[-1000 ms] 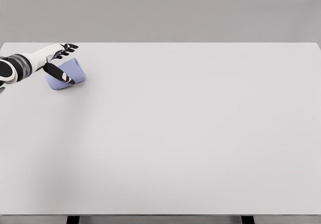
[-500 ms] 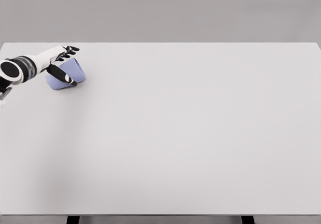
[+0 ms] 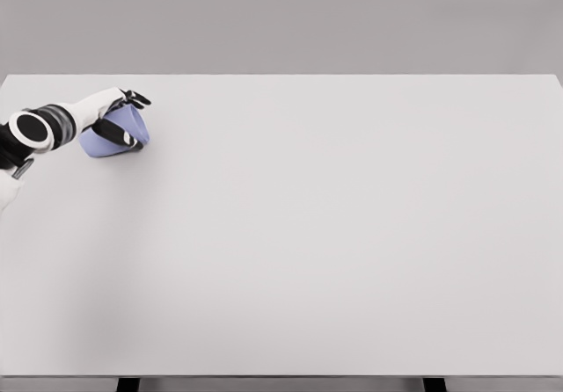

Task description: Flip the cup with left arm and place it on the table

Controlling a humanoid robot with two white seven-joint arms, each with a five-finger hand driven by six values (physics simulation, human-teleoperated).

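A pale blue cup (image 3: 113, 137) lies tilted on its side at the far left of the white table (image 3: 334, 234), near the back edge. My left hand (image 3: 126, 119) comes in from the left edge and is wrapped around the cup, thumb across the front and fingers curled over the top. The white forearm with black bands hides the cup's left part. The right arm does not show.
The table's back edge runs just behind the hand. Two dark table legs (image 3: 128, 384) show under the front edge.
The left fingers, spread above the cup a second ago, have curled down onto it. The forearm has swung lower and nearer, and the cup has barely moved.
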